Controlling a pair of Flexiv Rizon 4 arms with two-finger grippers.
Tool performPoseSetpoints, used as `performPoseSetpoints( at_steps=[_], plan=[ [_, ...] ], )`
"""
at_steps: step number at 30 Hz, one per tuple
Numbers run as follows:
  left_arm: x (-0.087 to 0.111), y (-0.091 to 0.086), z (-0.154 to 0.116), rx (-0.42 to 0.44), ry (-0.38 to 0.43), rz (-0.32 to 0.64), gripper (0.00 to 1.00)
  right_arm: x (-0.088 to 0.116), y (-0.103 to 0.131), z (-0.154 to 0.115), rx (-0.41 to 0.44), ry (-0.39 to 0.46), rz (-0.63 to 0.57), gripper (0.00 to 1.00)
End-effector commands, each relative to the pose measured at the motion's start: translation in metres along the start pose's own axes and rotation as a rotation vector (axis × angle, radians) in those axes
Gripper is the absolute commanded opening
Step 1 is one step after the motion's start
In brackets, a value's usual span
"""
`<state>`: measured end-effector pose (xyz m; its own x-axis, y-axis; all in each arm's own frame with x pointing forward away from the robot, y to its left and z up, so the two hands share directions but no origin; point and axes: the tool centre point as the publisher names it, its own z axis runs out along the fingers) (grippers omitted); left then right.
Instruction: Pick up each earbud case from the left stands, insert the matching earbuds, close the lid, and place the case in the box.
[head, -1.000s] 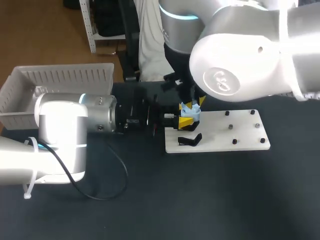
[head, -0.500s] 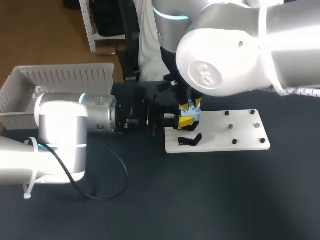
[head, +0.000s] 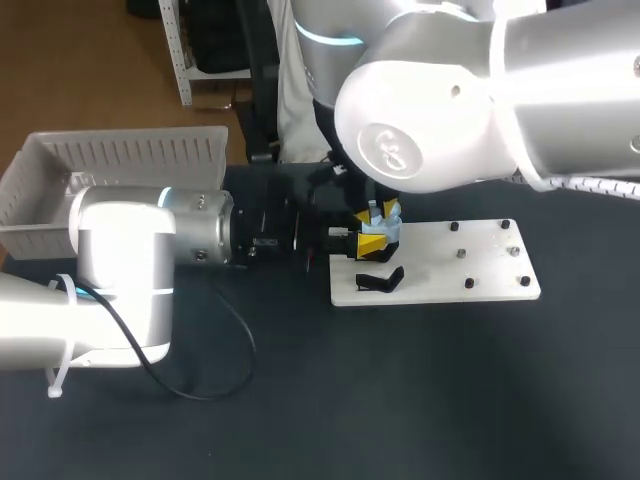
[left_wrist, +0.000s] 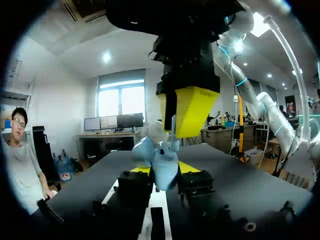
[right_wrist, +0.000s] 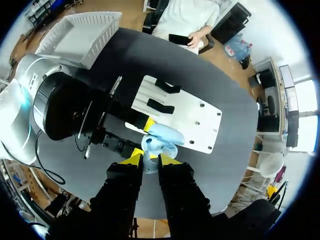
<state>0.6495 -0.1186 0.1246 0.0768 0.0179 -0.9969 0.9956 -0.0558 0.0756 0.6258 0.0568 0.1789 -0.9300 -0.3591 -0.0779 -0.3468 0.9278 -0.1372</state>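
My left gripper reaches in level from the left and is shut on a light-blue earbud case at the left end of the white stand plate. In the left wrist view the case sits between the yellow pads with its lid raised. My right gripper hangs straight above the case. In its own view the right gripper is shut on a small light-blue earbud over the open case. From the left wrist view, the right gripper points down at the case, the earbud's stem beside its yellow tip.
A black stand stands on the plate just in front of the grippers, and small pegs dot the plate's right half. A white basket stands at the table's back left. A black cable loops across the dark tabletop near the left arm.
The right arm's big upper joints have swung to the left, while its gripper stays over the case. The left arm and the case have not moved.
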Motion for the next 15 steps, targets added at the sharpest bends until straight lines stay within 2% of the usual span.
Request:
performPoseSetpoints(
  at_steps=[1, 15],
  plan=[
    [0.0003, -0.0023, 0.0010, -0.010, -0.001, 0.004, 0.00, -0.0005, 0.0008, 0.0019, 0.002, 0.003, 0.000, 0.00],
    [0.0003, -0.0023, 0.0010, -0.010, -0.001, 0.004, 0.00, -0.0037, -0.0010, 0.0063, 0.008, 0.001, 0.005, 0.00]
  ],
)
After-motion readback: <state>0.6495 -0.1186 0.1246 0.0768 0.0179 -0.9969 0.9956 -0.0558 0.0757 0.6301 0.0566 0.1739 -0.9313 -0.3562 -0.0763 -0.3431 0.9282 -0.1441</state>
